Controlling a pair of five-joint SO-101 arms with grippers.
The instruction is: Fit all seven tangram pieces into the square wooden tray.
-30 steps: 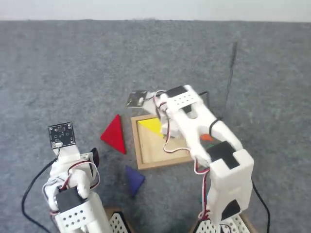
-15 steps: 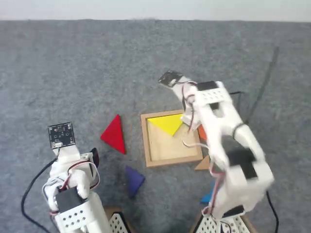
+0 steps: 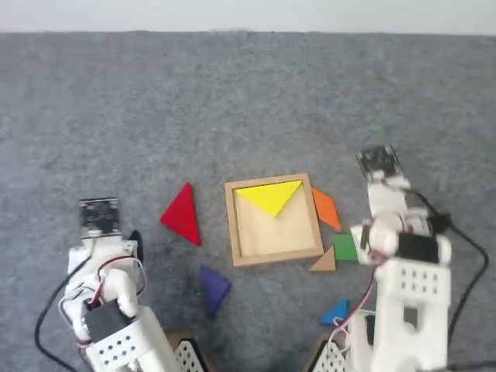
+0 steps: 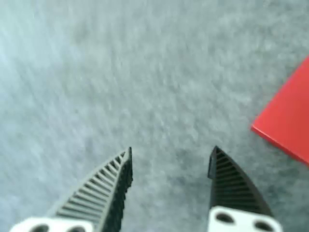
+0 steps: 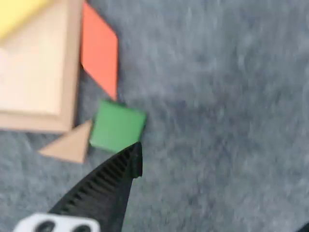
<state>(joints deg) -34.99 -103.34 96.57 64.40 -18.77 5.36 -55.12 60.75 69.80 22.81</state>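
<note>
Item 1: square wooden tray (image 3: 230, 226) lies flat near the centre of the grey tabletop (image 3: 232, 93). One piece is seated in it: the yellow triangle (image 3: 269, 195), its long edge against the far rim and its point towards the tray's middle. The rest of the tray floor is bare wood.

Item 2: six pieces lie outside the tray.
- The red triangle (image 3: 182, 215) lies on the left arm's side, apart from the tray.
- The dark blue triangle (image 3: 211, 287) lies nearer the arm bases, off the tray's near left corner.
- The orange parallelogram (image 3: 325, 208) lies just beside the tray's right rim.
- The green square (image 3: 345, 246) and the tan triangle (image 3: 324, 261) sit side by side at the tray's near right corner (contact between them cannot be confirmed).
- The light blue piece (image 3: 335, 312) lies close to the right arm's base.

Item 3: left gripper (image 4: 172, 150) hangs over bare tabletop, fingers (image 4: 111, 188) apart and holding nothing, with the red triangle near.

Item 4: right gripper (image 5: 219, 186) hangs over the tabletop just beside the green square. Its fingers (image 5: 111, 183) are spread wide and empty
</note>
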